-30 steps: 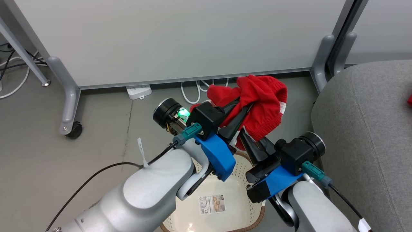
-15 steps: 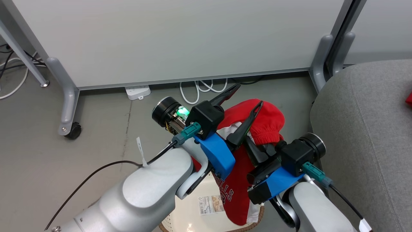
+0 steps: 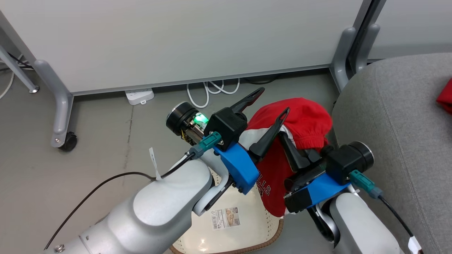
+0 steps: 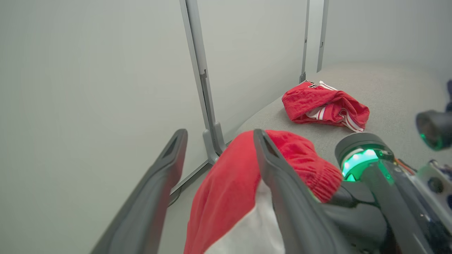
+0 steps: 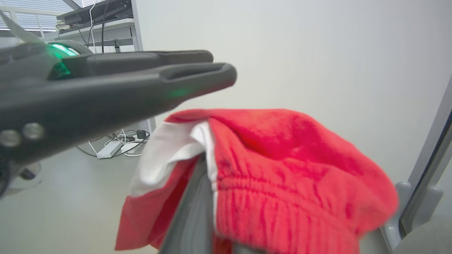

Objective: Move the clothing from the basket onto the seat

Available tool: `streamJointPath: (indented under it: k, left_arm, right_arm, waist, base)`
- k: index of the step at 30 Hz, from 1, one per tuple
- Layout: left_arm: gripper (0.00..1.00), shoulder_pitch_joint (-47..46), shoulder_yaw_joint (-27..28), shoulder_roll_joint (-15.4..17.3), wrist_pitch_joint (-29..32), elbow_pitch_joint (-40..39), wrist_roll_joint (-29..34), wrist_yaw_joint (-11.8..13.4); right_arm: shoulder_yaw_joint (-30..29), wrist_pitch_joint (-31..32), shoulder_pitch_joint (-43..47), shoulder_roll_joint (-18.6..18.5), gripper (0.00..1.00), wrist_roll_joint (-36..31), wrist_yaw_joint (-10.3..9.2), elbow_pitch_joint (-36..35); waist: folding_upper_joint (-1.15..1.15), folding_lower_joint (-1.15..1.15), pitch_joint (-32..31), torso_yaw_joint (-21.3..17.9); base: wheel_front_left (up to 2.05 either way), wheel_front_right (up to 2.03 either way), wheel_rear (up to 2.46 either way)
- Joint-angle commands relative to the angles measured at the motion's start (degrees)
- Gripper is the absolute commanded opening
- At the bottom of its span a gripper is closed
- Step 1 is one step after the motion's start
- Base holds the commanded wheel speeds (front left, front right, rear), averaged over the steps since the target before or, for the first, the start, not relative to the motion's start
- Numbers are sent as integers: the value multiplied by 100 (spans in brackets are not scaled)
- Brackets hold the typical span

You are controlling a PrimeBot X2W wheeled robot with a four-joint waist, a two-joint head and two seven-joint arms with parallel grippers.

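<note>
My left pincer (image 3: 274, 101) is spread wide above the basket (image 3: 254, 234). My right pincer (image 3: 296, 141) pinches the red clothing (image 3: 303, 120), which hangs over the basket's right edge, just beside the seat (image 3: 388, 123). Another red garment (image 3: 445, 100) lies on the seat.

Pale grey partition panel (image 3: 183, 38) across the back, matt and evenly lit. Stands on curved grey metal feet (image 3: 63, 109), with a black caster (image 3: 68, 142) under the left one. Pair of grey posts (image 3: 339, 53) at the panel's right end, dark gap between them. Smooth grey floor (image 3: 88, 158), marked by a thin dark crack (image 3: 128, 141) leading off from the panel. White power strip (image 3: 139, 96) on the floor just under the panel's lower edge, looped white cable (image 3: 212, 90) beside it. Slanted metal leg (image 3: 17, 72) at far left. In the right wrist view, upper left: slatted blinds (image 5: 21, 24) and a desk (image 5: 102, 21) carrying cables.
</note>
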Motion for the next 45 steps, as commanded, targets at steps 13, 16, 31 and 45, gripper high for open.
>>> streamJointPath:
  k: [13, 16, 31, 45]
  left_arm:
    - [100, -256, -79, 146, 37, -199, 139, -7]
    - [100, -296, -105, 142, 44, -239, 164, -5]
    - [100, -518, -469, 73, 200, -256, 419, -141]
    - [100, -584, -740, 25, 375, -186, 586, -293]
  right_arm:
    - [-820, 1, -214, -60, 0, -101, -2, -266]
    - [-1036, 1, -268, -80, 0, -105, -2, -325]
    - [-2020, 1, -295, -9, 0, -135, -2, -676]
    - [-2674, 1, -91, 150, 0, -77, -2, -847]
  waist:
    - [0, 0, 589, -555]
    - [0, 0, 733, -706]
    - [0, 0, 1420, -1509]
    - [0, 0, 1854, -2070]
  base:
    - [0, 0, 0]
    - [0, 0, 0]
    - [0, 0, 0]
    - [0, 0, 0]
